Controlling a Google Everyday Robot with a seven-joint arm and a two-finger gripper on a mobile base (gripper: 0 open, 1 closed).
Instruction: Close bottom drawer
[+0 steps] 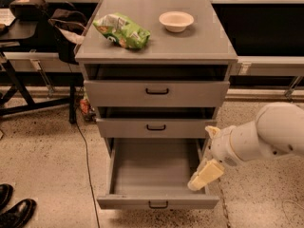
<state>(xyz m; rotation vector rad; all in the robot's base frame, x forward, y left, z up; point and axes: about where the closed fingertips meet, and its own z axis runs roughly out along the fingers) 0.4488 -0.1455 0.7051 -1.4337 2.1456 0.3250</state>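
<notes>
Camera view looks down on a speckled floor (42, 156) and a grey cabinet (190, 44) with three drawers. The robot's white arm (270, 137) reaches in from the right edge, low beside the cabinet.

The bottom drawer (152, 167) is pulled far out toward the camera, its box bare inside. Its flat front (123, 202) with the small dark handle (158, 204) sits close to the lower edge of the view. Above it, the middle drawer (128, 127) and the top drawer (118, 93) stand slightly out, each with a dark gap over its front.

The claw (206, 174), cream-coloured, hangs at the drawer's right side wall, near the front right corner, and appears to overlap the rim. Whether it touches the wall is hard to say from this angle. The claw is wide open; nothing is seen in it.

The drawer's travel runs from the camera back into the cabinet. The front panel lies just below and left of the claw, on the camera's side of it. So the claw looks to be behind the face that a push would act on. The closing move likely calls for getting onto that outer face, or pressing on the corner edge.

A green snack bag (122, 31) and a pale bowl (176, 20) rest well apart on the cabinet top. Black shoes (14, 212) sit at lower left.
</notes>
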